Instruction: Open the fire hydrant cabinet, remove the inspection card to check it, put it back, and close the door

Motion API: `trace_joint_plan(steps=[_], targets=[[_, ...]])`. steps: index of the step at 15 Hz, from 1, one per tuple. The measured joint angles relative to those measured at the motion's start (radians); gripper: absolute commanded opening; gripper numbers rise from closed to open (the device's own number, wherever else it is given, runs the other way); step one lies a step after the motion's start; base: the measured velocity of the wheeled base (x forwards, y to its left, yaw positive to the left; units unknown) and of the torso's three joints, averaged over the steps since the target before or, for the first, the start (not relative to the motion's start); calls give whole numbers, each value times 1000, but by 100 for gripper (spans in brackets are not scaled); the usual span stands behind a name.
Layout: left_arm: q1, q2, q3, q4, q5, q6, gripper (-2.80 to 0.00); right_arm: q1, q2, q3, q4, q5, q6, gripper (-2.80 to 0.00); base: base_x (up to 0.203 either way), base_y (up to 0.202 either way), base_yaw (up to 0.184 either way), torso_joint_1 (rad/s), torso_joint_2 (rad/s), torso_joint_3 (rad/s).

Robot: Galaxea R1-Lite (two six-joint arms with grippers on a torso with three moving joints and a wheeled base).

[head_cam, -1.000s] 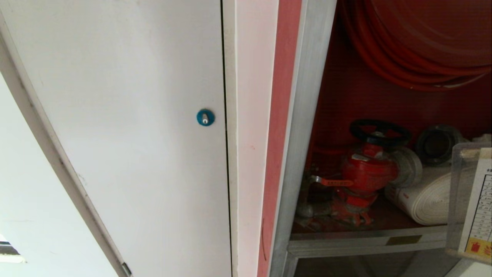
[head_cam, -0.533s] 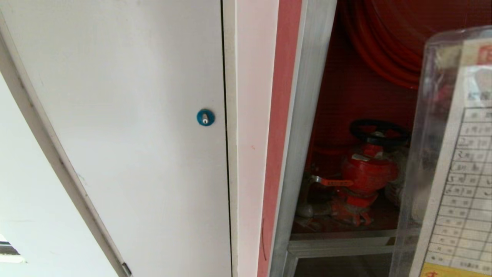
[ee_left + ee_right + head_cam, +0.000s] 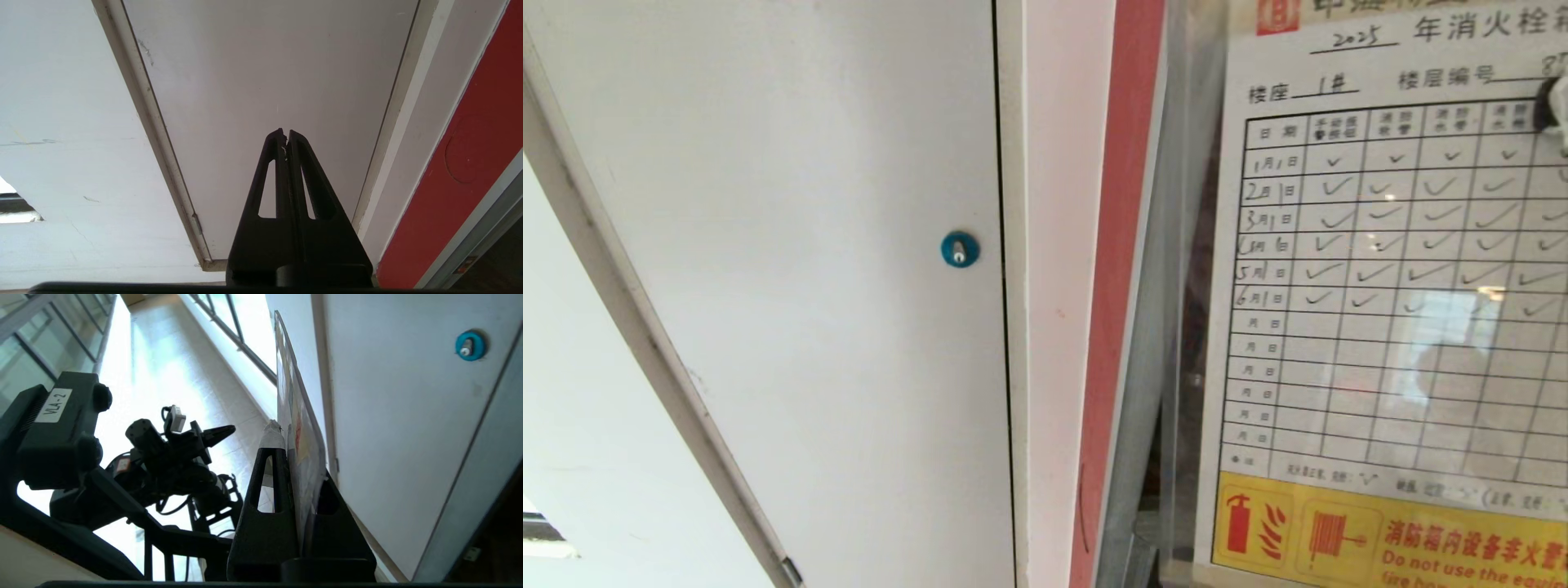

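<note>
The inspection card [image 3: 1388, 327], a white sheet in a clear sleeve with a grid of ticks and a yellow band at its foot, fills the right of the head view, held flat toward the camera. My right gripper [image 3: 286, 433] is shut on the card's [image 3: 304, 453] edge; a taped fingertip [image 3: 1553, 106] shows at the card's upper right. Behind the card only the fire hydrant cabinet's aluminium frame [image 3: 1145, 351] shows; its inside is hidden. The white panel door is in view. My left gripper [image 3: 286, 132] is shut and empty, parked facing the white panel.
A plain white panel door [image 3: 809, 286] with a round blue lock [image 3: 960, 249] stands left of the cabinet, with a red strip [image 3: 1123, 245] between them. The right wrist view shows my own black head unit [image 3: 57, 428] and left arm [image 3: 175, 449] before bright windows.
The card came up from the lower right and turned to face the head camera. It now covers the valve, hose and reel seen before. The left arm stayed still.
</note>
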Motion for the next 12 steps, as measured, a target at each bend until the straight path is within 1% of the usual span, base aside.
trace_joint_plan(steps=[4,8,12], targets=[[0,0,0,0,0,0,-280,0,51,0,-13,57,1,-280,0,0,0,0,0,0],[0,0,0,0,0,0,-280,0,71,0,-55,66,17,-280,0,0,0,0,0,0],[0,0,0,0,0,1,-280,0,72,-1,-66,66,75,-280,0,0,0,0,0,0]])
